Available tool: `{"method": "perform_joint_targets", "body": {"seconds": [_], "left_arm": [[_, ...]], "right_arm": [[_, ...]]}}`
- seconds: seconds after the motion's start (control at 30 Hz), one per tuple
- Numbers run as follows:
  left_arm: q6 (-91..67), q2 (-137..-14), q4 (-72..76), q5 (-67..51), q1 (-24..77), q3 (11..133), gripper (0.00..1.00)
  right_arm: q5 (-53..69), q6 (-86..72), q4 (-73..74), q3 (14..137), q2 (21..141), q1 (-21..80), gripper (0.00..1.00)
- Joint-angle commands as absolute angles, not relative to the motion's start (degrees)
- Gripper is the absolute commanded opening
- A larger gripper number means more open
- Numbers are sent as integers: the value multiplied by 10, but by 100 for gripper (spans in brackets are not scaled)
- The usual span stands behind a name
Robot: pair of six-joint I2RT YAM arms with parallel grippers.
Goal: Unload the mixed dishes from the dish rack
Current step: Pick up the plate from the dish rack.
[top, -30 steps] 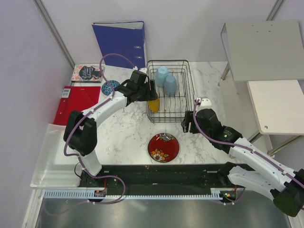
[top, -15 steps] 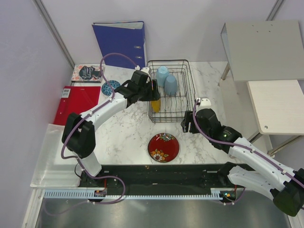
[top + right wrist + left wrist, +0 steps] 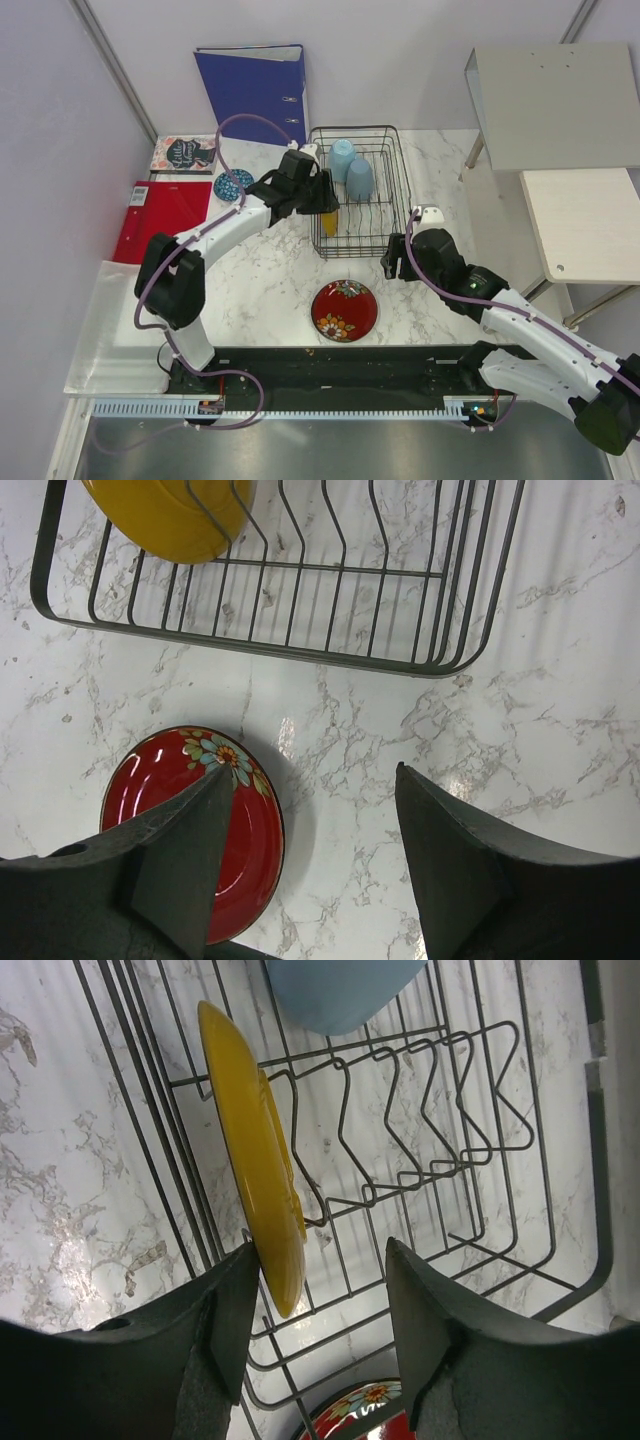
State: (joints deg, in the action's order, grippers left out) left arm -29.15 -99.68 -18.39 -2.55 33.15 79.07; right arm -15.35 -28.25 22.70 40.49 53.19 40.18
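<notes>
Left wrist view: the left gripper (image 3: pixel 320 1260) has its jaws spread but narrowing astride the lower rim of the yellow patterned plate (image 3: pixel 250 1140), which stands on edge between the prongs by the left wall of the dish rack (image 3: pixel 405 200). One finger sits just beside the rim, with no pinch visible yet. A second ago, seen from above, the gripper hung farther left and more of the plate showed; now the wrist covers most of it, so the grasp looks close. Two pale blue cups (image 3: pixel 342 158) stand at the rack's far end, while the red floral plate (image 3: pixel 344 310) and the small blue bowl (image 3: pixel 232 185) lie outside it on the counter (image 3: pixel 270 280). The right gripper (image 3: pixel 312 775), jaws wide and empty, hovers between rack and red plate. Lifting room looks tight, with wire wall on one side and prongs on the other; bare counter lies left of the rack.
</notes>
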Motion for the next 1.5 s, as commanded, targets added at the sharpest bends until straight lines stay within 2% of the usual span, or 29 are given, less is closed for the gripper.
{"method": "perform_joint_targets", "body": {"seconds": [0.0, 0.17, 0.27, 0.3, 0.37, 0.4, 0.47, 1.13, 1.47], "left_arm": [[-306, -1022, -155, -40, 334, 780, 59], [-305, -1036, -144, -43, 334, 772, 58], [-303, -1035, -140, -47, 334, 771, 42], [-303, -1034, -139, -48, 334, 770, 30], [-301, -1027, -140, -49, 334, 769, 21], [-300, -1020, -140, -48, 333, 769, 10], [-295, -1012, -141, -48, 334, 767, 2], [-276, -862, -131, -118, 334, 757, 2], [-252, -778, -130, -115, 334, 732, 2]], "right_arm": [[-157, -286, 209, 402, 534, 403, 73], [-157, -285, 209, 403, 538, 403, 73], [-157, -285, 209, 403, 540, 403, 73], [-157, -285, 208, 404, 541, 403, 73], [-157, -286, 209, 404, 541, 403, 73], [-156, -285, 209, 405, 541, 403, 73], [-155, -285, 209, 406, 541, 403, 73], [-156, -287, 224, 433, 526, 403, 73], [-164, -302, 256, 478, 535, 403, 73]]}}
